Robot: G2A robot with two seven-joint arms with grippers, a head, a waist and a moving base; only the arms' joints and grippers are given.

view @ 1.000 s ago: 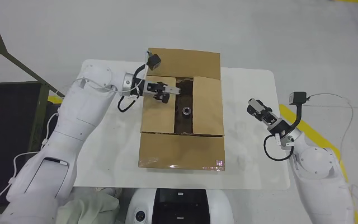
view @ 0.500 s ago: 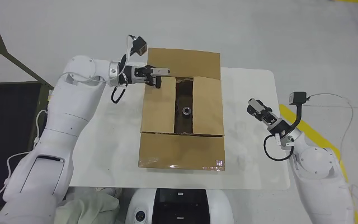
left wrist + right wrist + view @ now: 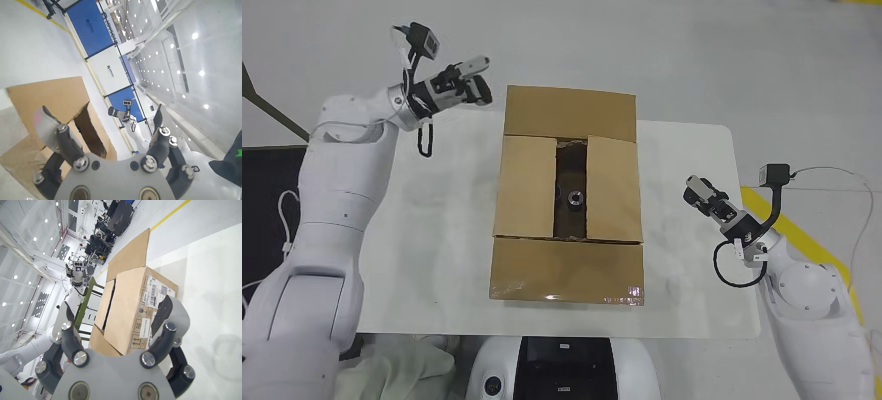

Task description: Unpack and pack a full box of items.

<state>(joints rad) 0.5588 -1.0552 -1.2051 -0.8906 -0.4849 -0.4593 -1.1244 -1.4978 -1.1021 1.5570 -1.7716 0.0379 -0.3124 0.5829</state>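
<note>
A brown cardboard box (image 3: 542, 195) stands in the middle of the white table. Its far and near flaps lie folded outward. The two side flaps lie inward, leaving a narrow gap where a small dark round item (image 3: 574, 197) shows. My left gripper (image 3: 478, 78) hangs open and empty beyond the table's far left corner, apart from the box (image 3: 47, 92). Its own view shows the fingers (image 3: 46, 121) spread wide. My right gripper (image 3: 700, 190) is open and empty over the table to the right of the box (image 3: 130, 306).
The white table (image 3: 432, 250) has bare room on both sides of the box. A green frame (image 3: 287, 130) and a dark surface stand off the table's left side. A pale cloth (image 3: 392, 372) lies below the table's near left corner.
My left gripper has pulled off the box's left flap and risen away to the far left, past the table corner. The right arm has not moved.
</note>
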